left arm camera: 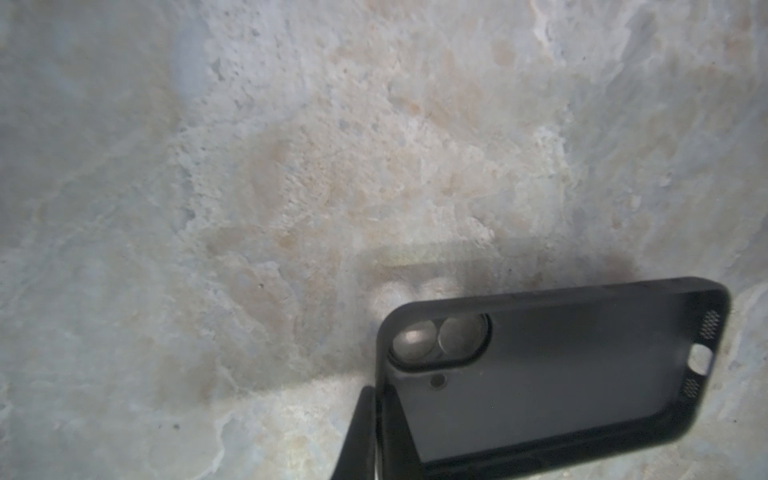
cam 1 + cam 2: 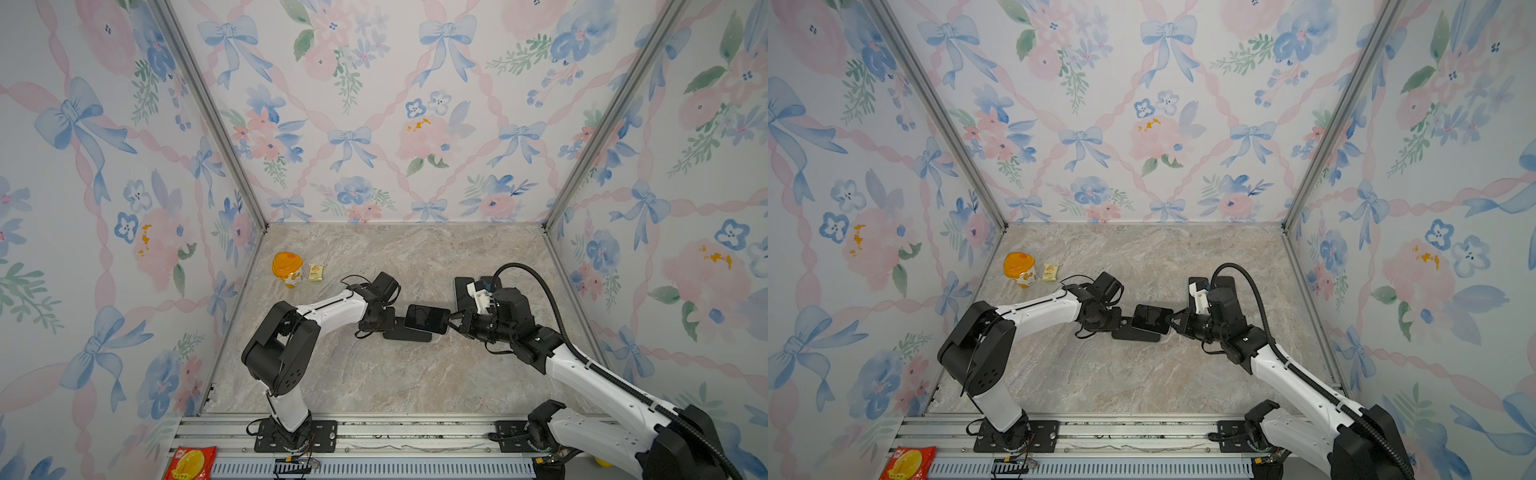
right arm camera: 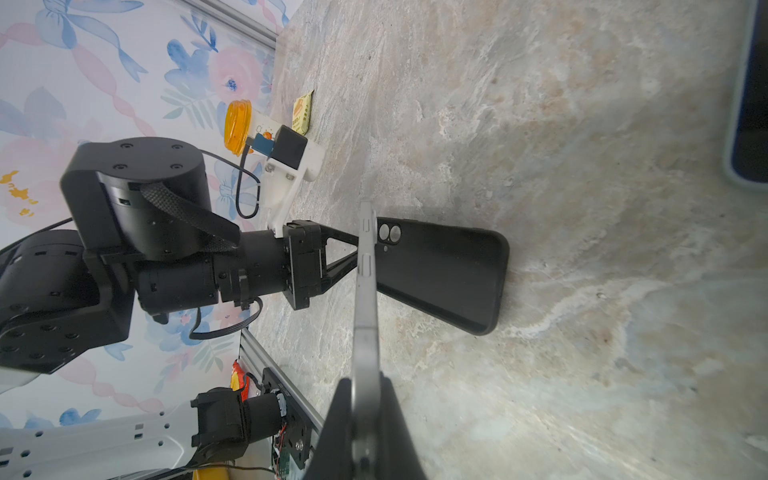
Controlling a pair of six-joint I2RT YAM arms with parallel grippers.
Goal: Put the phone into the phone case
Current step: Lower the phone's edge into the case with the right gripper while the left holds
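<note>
Right gripper (image 2: pixel 449 322) clamps the phone (image 2: pixel 426 319) at its three o'clock end over the phone case (image 2: pixel 409 335), which I hold pinched at nine o'clock by left gripper (image 3: pixel 355 253).

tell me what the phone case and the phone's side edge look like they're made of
Phone case: looks like soft matte black rubber or silicone. It is dull with no glare, and has a rounded lip and punched speaker holes.
Phone: the side edge looks like satin grey metal, with a smooth even sheen and raised buttons, though painted plastic is possible. Its upper face in a top view looks glossy, likely glass, and shows reflections.
</note>
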